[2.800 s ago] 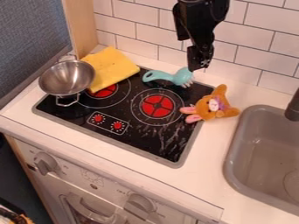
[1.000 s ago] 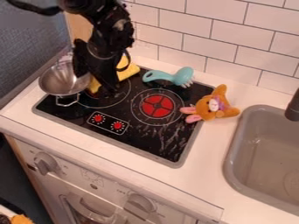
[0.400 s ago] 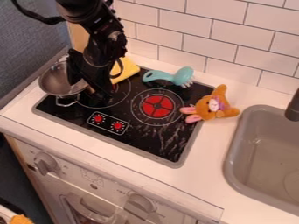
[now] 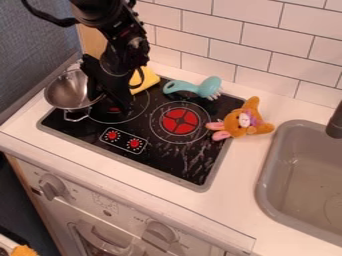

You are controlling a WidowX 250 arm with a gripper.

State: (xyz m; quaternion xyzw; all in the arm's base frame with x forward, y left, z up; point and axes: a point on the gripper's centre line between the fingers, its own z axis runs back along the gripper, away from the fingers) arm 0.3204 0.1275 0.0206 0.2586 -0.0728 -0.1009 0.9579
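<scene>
The black gripper [image 4: 111, 103] hangs at the left of the stove top, low over the rear left burner, with its fingers apart and the metal pot's right rim between them. One finger overlaps the right side of the metal pot [image 4: 64, 90]; whether they touch I cannot tell. Behind the gripper lies the yellow cloth [image 4: 148, 78], partly hidden by the arm.
A teal brush [image 4: 193, 88] lies across the stove's back edge. To its right, an orange plush toy [image 4: 242, 121] rests at the stove's right edge. The grey sink [image 4: 294, 165] with a dark faucet [image 4: 336, 122] is at the right.
From the back wall above the brush, the gripper has come left and down to the pot and cloth. Lately it has shifted only slightly. The pot, brush and toy lie as before.
</scene>
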